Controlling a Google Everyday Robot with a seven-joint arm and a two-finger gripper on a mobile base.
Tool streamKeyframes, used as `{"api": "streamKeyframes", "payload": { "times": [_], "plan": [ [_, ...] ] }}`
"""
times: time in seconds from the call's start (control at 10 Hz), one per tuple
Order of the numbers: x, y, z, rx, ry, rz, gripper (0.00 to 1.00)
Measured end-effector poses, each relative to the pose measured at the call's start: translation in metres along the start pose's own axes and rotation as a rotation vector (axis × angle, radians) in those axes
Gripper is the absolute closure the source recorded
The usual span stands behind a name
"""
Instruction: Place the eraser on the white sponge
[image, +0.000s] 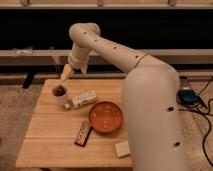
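Dark wall across the upper frame, crossed by pale horizontal rails. Below it, speckled grey floor. In the middle, a light wooden table (50, 135) of broad matt slats.

At lower centre of the slats, the eraser (83, 133): a small flat dark bar, lying on a diagonal, with reddish marks on its face too blurred to read. Just beside the lower left rim of the orange bowl (105, 116); touching or not, impossible to say.

Lower and to the right, near the front edge, the white sponge (122, 148): a cream squarish block, soft-cornered, apart from the eraser with bare wood between. Close against the arm (150, 115), its right side hard to separate from the white casing.

Bowl round, shallow and glossy, mottled inside. Up and left of it, a white bottle (83, 99) on its side, label only a dark smudge. Next to that, a white cup (60, 93) with something dark inside, not identifiable.

In the upper left, over the table's far left corner and above the cup, the gripper (67, 72): a yellowish tip, well away from eraser and sponge. Open or closed: cannot tell.

Arm smooth, white and tubular, dotted with small dark holes. Fills the right half, hides the table's right end, and is cut off by the bottom edge. At far right on the floor, dark cables (204, 107) and a small bluish box (187, 96).
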Motion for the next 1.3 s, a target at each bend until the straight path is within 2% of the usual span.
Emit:
{"api": "streamKeyframes", "payload": {
  "times": [1.0,1.1,1.2,1.3],
  "plan": [
    [-0.0001,0.0000,-0.0001,0.000,0.000,0.000,0.20],
    [-0.0008,-0.0006,-0.0007,0.007,0.000,-0.003,0.20],
    [-0.0004,-0.0015,0.0016,0.033,0.018,-0.005,0.20],
    [-0.0001,0.0011,0.0026,0.075,0.032,-0.008,0.20]
  ]
}}
